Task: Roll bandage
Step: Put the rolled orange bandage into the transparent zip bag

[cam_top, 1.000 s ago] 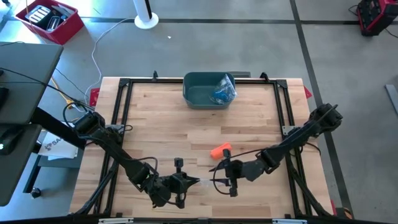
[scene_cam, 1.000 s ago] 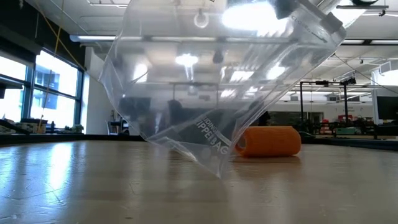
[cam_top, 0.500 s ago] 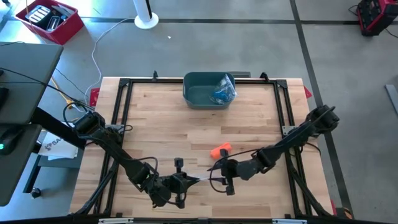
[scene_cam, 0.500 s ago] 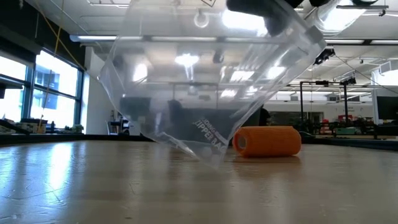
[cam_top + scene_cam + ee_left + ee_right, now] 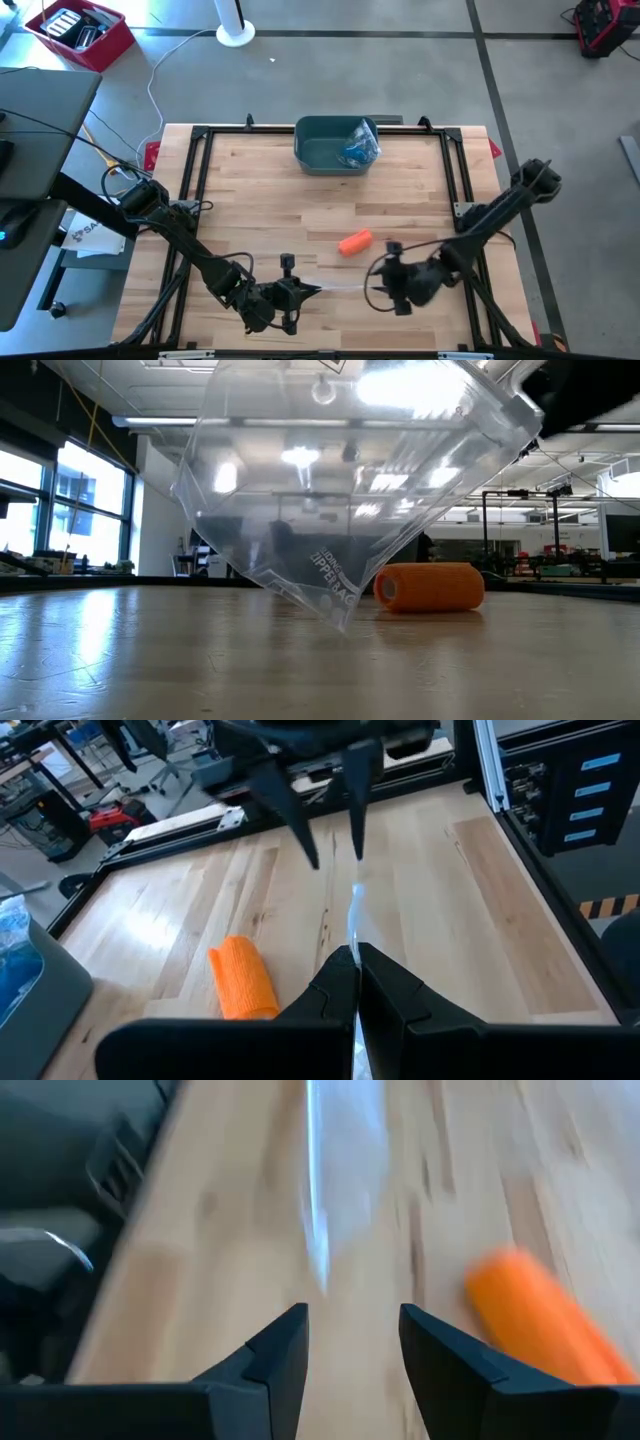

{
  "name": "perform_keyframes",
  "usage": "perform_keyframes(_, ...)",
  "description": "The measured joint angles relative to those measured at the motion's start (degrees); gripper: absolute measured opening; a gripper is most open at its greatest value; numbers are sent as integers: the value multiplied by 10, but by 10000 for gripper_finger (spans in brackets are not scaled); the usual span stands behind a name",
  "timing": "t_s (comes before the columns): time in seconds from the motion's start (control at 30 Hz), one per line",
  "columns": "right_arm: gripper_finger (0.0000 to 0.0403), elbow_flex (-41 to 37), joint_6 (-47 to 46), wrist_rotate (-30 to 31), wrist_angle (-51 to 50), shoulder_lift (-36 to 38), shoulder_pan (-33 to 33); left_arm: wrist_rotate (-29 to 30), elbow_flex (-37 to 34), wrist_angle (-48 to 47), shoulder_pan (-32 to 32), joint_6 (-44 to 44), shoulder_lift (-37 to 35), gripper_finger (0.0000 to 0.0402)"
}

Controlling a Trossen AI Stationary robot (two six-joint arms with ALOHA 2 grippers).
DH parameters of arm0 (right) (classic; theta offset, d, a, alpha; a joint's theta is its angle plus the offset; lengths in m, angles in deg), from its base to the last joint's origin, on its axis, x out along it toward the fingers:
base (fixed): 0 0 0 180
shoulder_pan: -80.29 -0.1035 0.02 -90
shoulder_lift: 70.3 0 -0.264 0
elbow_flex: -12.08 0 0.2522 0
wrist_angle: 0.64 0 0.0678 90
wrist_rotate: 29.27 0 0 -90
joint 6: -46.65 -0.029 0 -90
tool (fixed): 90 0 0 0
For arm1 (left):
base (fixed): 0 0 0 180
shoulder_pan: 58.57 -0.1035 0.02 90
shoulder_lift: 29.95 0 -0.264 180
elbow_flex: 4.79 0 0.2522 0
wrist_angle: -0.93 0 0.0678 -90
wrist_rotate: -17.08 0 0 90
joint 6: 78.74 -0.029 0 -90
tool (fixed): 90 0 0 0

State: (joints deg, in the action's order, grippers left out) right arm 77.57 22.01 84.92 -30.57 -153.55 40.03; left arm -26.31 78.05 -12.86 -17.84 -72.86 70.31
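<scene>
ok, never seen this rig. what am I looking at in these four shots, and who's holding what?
It is a robot with two dark arms at a wooden table, each ending in a two-finger gripper. One picture looks straight down, one sits at table height, and one camera rides on each wrist.

The left gripper is shut on a clear zipper bag, holding it up by one edge; the low view looks straight through it. The right gripper is open, holds nothing, and faces the bag's free edge from close by.

An orange bandage roll lies on the wood beyond the bag, touched by neither gripper. At the far edge sits a teal bin with something blue and bagged inside.
</scene>
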Motion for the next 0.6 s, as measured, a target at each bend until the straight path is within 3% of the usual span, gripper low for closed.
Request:
perform_keyframes(0.1,150,0,-72,54,-62,-11,-41,0,0,0,0,1,0,0)
perform_keyframes(0.2,140,0,-98,106,-44,-42,-64,0,0,1,0,0,0,0)
perform_keyframes(0.47,109,0,-46,185,86,-122,-54,0,0,3,-2,0,0,0)
perform_keyframes(0.6,92,0,-9,177,143,-126,-50,1,0,3,-2,0,0,0)
